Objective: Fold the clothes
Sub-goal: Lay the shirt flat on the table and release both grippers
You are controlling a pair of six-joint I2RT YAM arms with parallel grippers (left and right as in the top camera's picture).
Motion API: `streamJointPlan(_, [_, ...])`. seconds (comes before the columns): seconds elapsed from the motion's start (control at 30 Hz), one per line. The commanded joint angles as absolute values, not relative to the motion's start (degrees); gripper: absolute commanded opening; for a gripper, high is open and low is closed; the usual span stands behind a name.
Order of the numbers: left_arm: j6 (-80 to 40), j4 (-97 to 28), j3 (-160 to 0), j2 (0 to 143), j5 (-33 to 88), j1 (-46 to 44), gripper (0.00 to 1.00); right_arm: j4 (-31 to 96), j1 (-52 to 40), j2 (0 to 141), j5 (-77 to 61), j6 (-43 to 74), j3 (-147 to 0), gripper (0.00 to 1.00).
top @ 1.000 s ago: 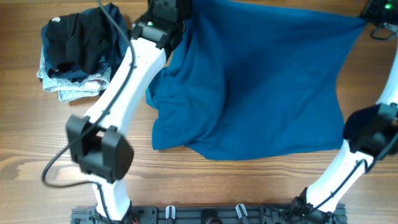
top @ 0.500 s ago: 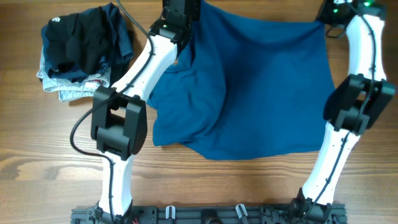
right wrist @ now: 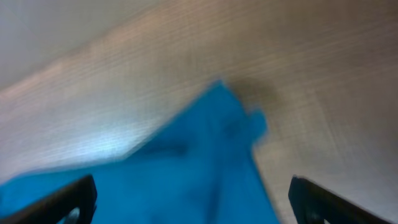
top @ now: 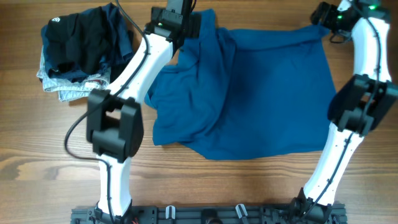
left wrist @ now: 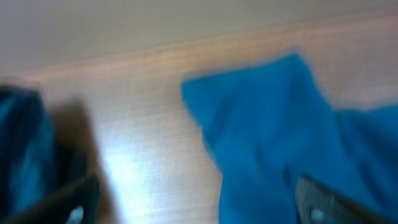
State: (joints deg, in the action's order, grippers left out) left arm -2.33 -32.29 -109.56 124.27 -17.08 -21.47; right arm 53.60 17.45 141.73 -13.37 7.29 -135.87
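Beside the crumpled pile of black and denim clothes [top: 78,46], the left gripper [left wrist: 196,205] hangs with fingers apart over the far-left corner of the large deep teal-blue soft garment [top: 261,93] spread on the wooden table [top: 37,155], the right gripper [right wrist: 193,202] likewise parted over its far-right corner, having just released both.

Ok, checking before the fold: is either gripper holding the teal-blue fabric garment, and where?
Nothing looks held: left gripper and right gripper are open over far corners of the teal-blue fabric garment.
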Motion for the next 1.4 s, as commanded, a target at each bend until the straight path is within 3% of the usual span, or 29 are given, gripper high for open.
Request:
streamJointPlan(0.0, [-12.58, -50.5, -110.28, 114.34, -16.91, -21.37, 1.0, 61.91, 18.74, 131.55, -15.73, 7.01, -136.2, 1.0])
streamJointPlan(0.1, [-21.54, -64.23, -110.15, 113.56, -16.62, -19.57, 1.0, 69.25, 18.65, 128.9, -15.77, 2.92, -136.18, 1.0])
streamJointPlan(0.17, [-21.69, -66.72, -108.25, 113.82, -14.2, -17.85, 0.99, 71.9, 18.65, 128.66, -16.29, 2.68, -136.18, 1.0])
streamJointPlan(0.33, [-20.67, -64.75, -100.88, 113.93, -9.78, -13.65, 0.97, 74.65, 18.61, 128.68, -18.17, 0.05, -136.18, 1.0])
streamJointPlan(0.53, [-18.22, -58.37, -91.37, 114.43, -5.34, -11.2, 0.85, 74.37, 18.61, 128.68, -20.47, -0.03, -136.18, 0.99])
streamJointPlan(0.6, [-16.69, -56.05, -88.07, 114.43, -3.55, -11.29, 0.76, 74.17, 18.61, 128.68, -20.47, -0.03, -136.18, 0.99])
streamJointPlan(0.73, [-12.95, -53.12, -84.38, 114.45, 1.89, -11.29, 0.41, 73.97, 18.61, 128.68, -20.47, -0.03, -136.18, 0.99])
streamJointPlan(0.77, [-12.95, -52.58, -83.66, 114.45, 1.85, -11.29, 0.39, 73.97, 18.61, 128.68, -20.49, -0.01, -136.18, 0.99])
streamJointPlan(1.2, [-13.02, -44.95, -78.85, 114.43, -3.33, -11.2, 0.41, 73.32, 18.61, 128.68, -20.67, -0.27, -136.18, 0.99])
streamJointPlan(1.37, [-13.02, -44.58, -78.85, 114.43, -4.62, -10.41, 0.51, 73.06, 18.61, 128.68, -20.67, -1.32, -136.18, 0.99])
